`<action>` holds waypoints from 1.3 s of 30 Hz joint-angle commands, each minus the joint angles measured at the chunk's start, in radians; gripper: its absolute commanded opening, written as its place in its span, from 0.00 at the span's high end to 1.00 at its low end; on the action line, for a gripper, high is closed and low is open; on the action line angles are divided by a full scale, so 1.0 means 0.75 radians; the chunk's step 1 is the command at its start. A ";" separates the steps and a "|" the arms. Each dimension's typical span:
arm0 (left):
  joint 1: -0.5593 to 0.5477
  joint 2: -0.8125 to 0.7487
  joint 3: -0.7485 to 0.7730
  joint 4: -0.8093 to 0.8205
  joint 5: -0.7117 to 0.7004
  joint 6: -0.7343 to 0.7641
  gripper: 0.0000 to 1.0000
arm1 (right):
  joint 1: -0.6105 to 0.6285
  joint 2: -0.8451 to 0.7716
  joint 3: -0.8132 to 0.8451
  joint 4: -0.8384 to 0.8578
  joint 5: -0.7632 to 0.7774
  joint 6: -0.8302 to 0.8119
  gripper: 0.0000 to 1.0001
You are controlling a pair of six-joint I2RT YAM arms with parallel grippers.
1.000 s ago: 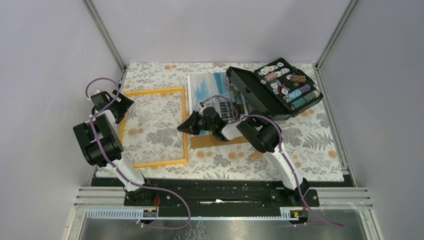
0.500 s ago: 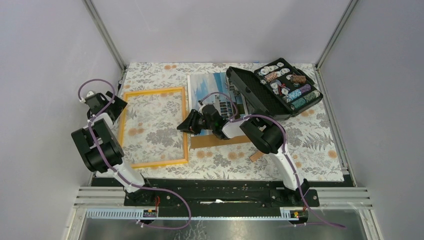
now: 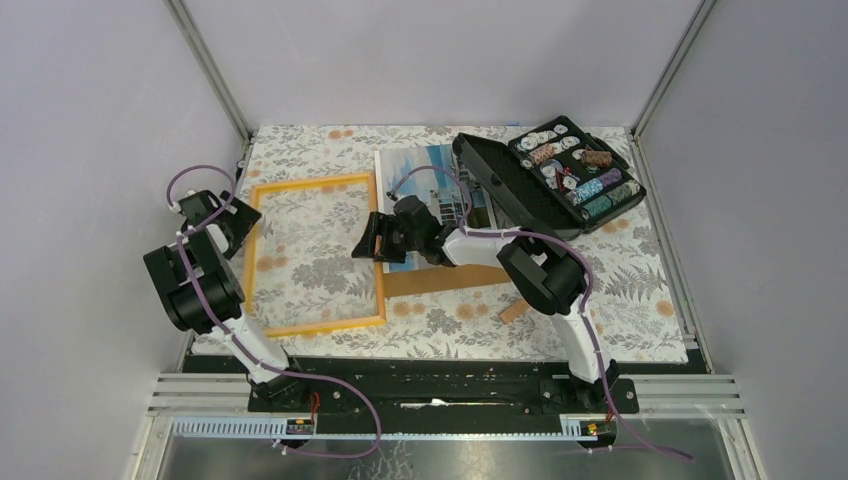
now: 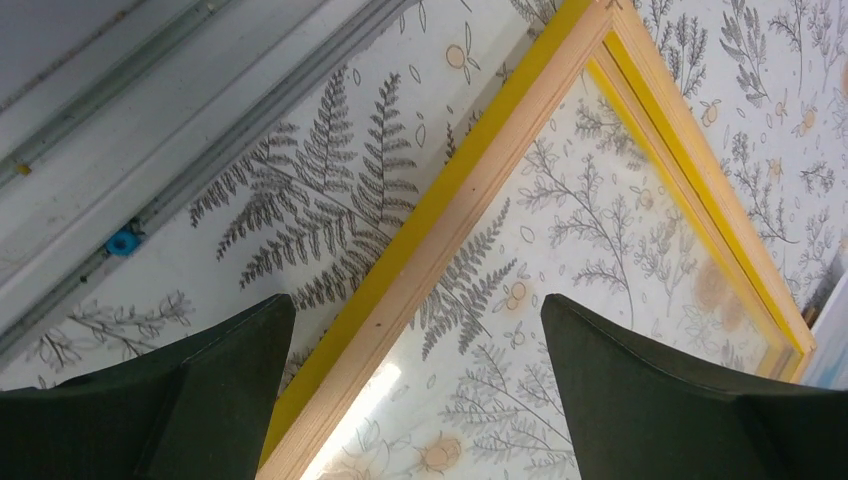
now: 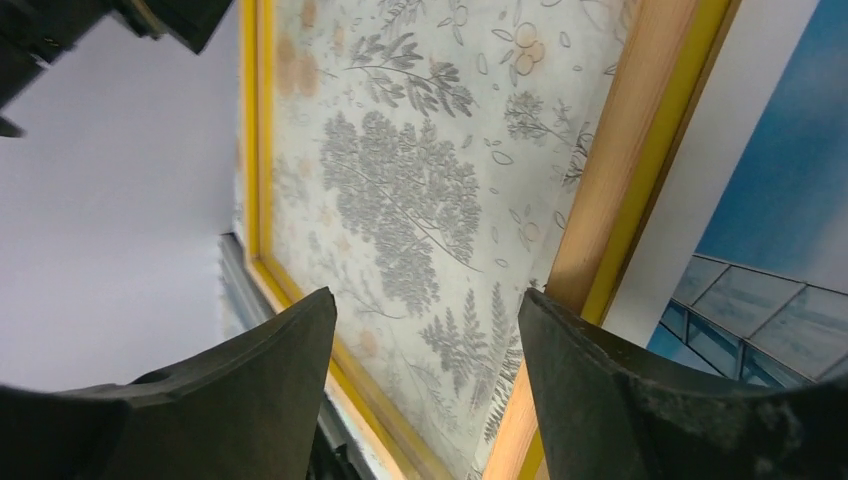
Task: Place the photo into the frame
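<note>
From where I stand, nothing of the job looks done. The frame (image 3: 315, 182) lies flat on the flowered cloth of the desk (image 3: 620, 290), with no print in it. The photo (image 3: 420, 165) lies picture side up just beside its right rail. The photo's far right edge seems to run under the open lid of the black chip case (image 3: 560, 180). Its near end meets a brown backing board (image 3: 440, 281).

The right end effector (image 3: 372, 240) hangs low over the seam between rail and print. Its fingers (image 5: 230, 400) are spread and nothing is pinched between them. The left end effector (image 3: 228, 215) is spread wide too, straddling the frame's left rail near the far corner. I cannot tell whether it touches the wood.

My worries from here:

- **Creasing:** the print is thin paper lying flat, so a fingertip closing on its edge may crease it, or catch the cloth instead.
- **Snagging:** if the case lid really does pin that corner, pulling the photo leftward could tear it or drag the case along.
- **Frame sliding:** the frame sits loose, and a nudge from either end effector could slide or twist it.
- **Poor fit:** the opening looks only a little larger than the print, so a skewed frame could leave a corner riding up on a rail.
- **Crowding:** with both arms working over the frame, they could crowd each other.
</note>
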 commanded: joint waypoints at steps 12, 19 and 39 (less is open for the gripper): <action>-0.258 -0.515 0.017 -0.129 -0.209 -0.064 0.01 | 0.042 -0.126 0.203 -0.643 0.268 -0.386 0.19; -0.431 -0.650 0.007 -0.056 -0.057 -0.069 0.01 | 0.072 -0.190 0.201 -0.659 0.290 -0.395 0.27; -0.774 -0.822 -0.039 0.114 0.208 -0.165 0.01 | 0.085 -0.004 0.475 -0.662 0.389 -0.295 0.57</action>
